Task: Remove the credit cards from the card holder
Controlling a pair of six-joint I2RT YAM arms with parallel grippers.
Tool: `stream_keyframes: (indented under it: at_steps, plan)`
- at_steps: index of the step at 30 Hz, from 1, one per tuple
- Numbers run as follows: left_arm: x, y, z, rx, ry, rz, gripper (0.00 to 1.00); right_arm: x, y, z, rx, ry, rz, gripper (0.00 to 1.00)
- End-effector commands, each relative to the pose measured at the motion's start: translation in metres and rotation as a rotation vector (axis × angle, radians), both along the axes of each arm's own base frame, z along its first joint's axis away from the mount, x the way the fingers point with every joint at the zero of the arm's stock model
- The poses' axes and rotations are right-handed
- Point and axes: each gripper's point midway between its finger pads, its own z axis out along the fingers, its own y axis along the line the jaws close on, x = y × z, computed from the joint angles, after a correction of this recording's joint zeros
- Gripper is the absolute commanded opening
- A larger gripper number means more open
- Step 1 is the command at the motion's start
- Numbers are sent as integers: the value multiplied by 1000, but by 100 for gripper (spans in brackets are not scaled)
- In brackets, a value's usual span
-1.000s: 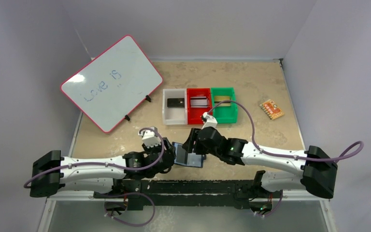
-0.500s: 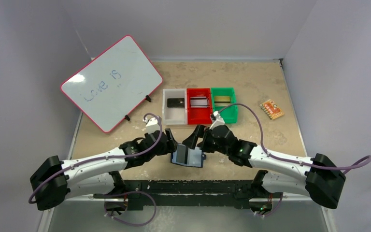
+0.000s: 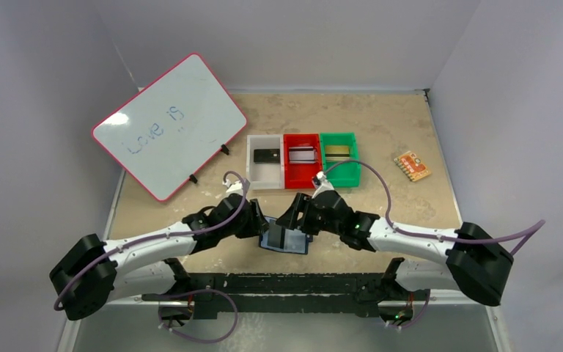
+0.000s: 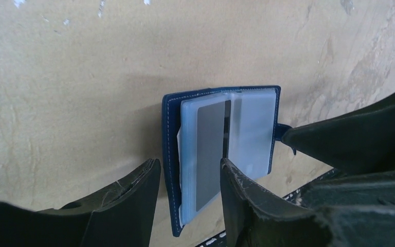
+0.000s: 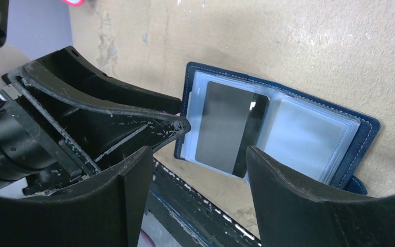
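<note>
Card holder (image 3: 284, 240) lies open flat at near edge of table (image 3: 396, 125), btwn both grippers. Left gripper (image 4: 189, 170) & right gripper (image 5: 198, 154): jaws apart, holding nothing. Risk: pads pinch slick sleeve along w/ dark card (image 5: 225, 126), so whole holder lifts or slides off edge. White bin (image 3: 264, 177), red bin (image 3: 300, 176), green bin (image 3: 337, 139): one card each.

card holder (image 4: 252, 134): glossy plastic inside | table (image 4: 82, 77): matt, rough
</note>
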Motion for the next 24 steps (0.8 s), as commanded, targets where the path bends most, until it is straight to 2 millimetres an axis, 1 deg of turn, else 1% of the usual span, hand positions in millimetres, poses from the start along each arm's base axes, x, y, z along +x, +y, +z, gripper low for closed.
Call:
stream_keyframes:
  at_steps: [1, 5, 8, 13, 16, 20, 24]
  plan:
    - [-4, -17, 6, -70, -3, -80, 45, 0, 10, 6, 40, 4, 27, 68]
    - [-5, -16, -2, -50, 10, -86, 37, 0, 10, -2, 32, 18, 21, 66]
    - [-7, -14, -8, -32, 23, -90, 29, -2, 10, -6, 29, 30, 31, 64]
    - [-7, -8, -20, 23, 38, -83, 11, -4, 6, -19, 13, 56, 24, 61]
    - [-5, -6, -24, 44, 37, -76, 0, -8, 5, -25, 20, 75, 26, 60]
    - [-4, 1, -32, 57, 39, -44, 0, -16, 4, -36, 37, 109, 38, 59]
    - [-6, 1, -33, -5, 40, 0, 0, -23, 11, -38, 95, 120, 87, 54]
